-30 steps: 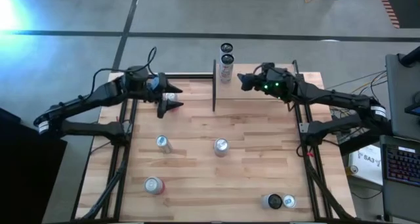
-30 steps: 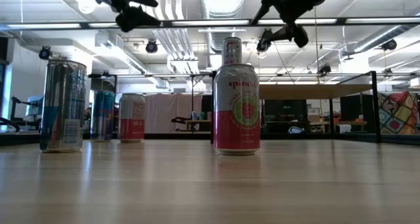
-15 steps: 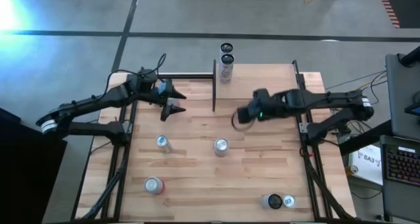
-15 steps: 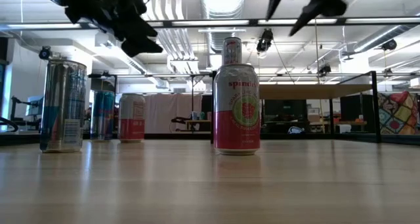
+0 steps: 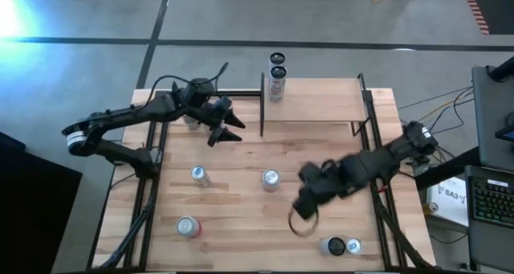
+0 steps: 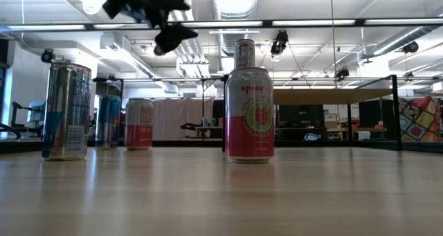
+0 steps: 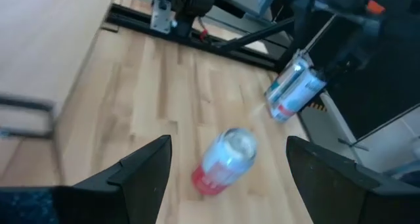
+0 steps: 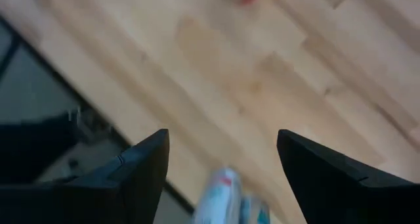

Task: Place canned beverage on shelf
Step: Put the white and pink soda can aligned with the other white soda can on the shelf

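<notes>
Two cans [image 5: 341,246] right at the near edge of the bench [image 5: 241,226], touching each other, one dark, one pale. Right tool [image 5: 305,214] hanging just above and to the left of them, fingers spread wide, nothing between them; wrist view looks down on bare planks, the bench edge and a can. Plenty of open wood between that tool and the red can [image 5: 187,226] over on the near left. Further in, a silver can [image 5: 200,175] and the pink can [image 5: 271,180] standing well apart with free planks all round. Left tool [image 5: 227,128] beyond those, hovering over the far left part, jaws wide and empty, pink can showing between its fingers [image 7: 141,178] in the wrist view. Shelf [image 5: 321,101] at the far right, pale panel bare in the middle, black rods along its sides. Two tall cans standing at the shelf's far left corner.
</notes>
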You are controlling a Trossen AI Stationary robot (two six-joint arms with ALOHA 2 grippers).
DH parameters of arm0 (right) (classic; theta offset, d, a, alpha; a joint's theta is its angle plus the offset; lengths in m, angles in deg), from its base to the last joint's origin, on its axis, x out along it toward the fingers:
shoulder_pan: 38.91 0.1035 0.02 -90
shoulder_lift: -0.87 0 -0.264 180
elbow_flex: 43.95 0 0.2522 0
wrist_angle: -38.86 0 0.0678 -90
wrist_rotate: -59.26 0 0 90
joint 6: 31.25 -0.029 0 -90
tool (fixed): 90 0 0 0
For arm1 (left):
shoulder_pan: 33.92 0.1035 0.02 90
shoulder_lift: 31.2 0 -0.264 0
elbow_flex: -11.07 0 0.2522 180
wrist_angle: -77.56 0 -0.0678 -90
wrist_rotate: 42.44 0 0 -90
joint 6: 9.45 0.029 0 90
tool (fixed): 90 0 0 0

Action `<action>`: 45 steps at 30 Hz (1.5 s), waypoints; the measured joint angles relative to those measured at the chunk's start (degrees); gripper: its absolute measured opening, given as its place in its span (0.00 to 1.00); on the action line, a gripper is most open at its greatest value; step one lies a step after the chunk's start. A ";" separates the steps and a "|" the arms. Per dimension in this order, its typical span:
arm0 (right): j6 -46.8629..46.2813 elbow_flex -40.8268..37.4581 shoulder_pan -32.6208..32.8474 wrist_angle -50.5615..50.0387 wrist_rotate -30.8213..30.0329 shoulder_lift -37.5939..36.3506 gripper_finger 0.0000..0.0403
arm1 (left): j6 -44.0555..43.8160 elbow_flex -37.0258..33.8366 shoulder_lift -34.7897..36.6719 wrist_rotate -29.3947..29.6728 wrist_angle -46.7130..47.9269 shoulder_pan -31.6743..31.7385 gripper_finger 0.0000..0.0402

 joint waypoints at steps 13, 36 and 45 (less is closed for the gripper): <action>-8.43 7.94 24.25 -2.92 -6.81 4.95 0.67 | -12.57 11.71 -4.46 29.19 0.07 -23.87 0.69; 11.98 10.96 27.69 -7.85 -4.27 14.52 0.89 | -32.13 22.38 -24.15 40.00 5.49 -38.26 0.69; 11.00 5.75 27.71 -3.75 -5.22 14.08 0.89 | -25.15 38.46 -31.70 40.20 17.45 -40.56 0.65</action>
